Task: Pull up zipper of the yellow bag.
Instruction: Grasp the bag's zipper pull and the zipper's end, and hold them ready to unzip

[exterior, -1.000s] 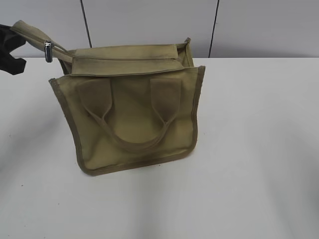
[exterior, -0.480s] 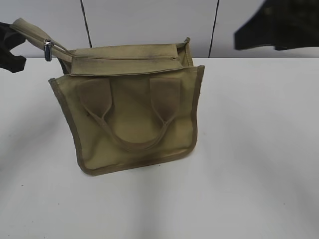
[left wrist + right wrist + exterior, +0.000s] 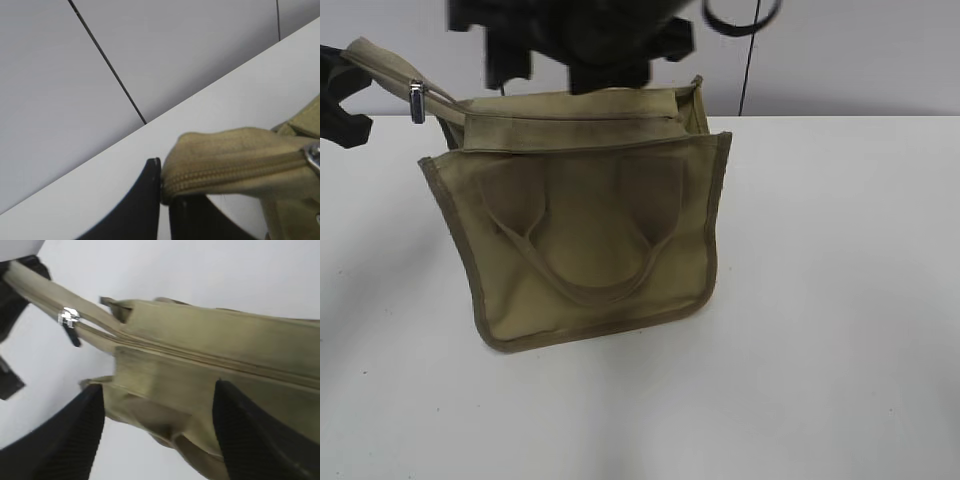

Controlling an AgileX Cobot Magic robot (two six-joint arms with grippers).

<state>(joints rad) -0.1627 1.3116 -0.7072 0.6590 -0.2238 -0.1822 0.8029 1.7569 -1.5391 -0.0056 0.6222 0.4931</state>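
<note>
The yellow bag (image 3: pixel 595 230) stands upright on the white table, handles hanging down its front. Its zipper strip end sticks out to the upper left, with the silver zipper slider (image 3: pixel 416 102) on it. My left gripper (image 3: pixel 340 95) is shut on the tip of that strip; in the left wrist view its jaws (image 3: pixel 165 192) pinch the fabric end, with the slider (image 3: pixel 314 156) at the right edge. My right gripper (image 3: pixel 575 55) is open, hovering above the bag's top panel. In the right wrist view its fingers (image 3: pixel 157 405) straddle the bag (image 3: pixel 210 360); the slider (image 3: pixel 68 319) is upper left.
The white table (image 3: pixel 820 300) spreads around the bag. A grey panelled wall (image 3: pixel 840 50) with dark seams rises right behind the bag. A black cable loop (image 3: pixel 740 15) hangs from the right arm.
My right arm has swept in from the upper right to above the bag's top. The bag, the slider and my left gripper have stayed where they were.
</note>
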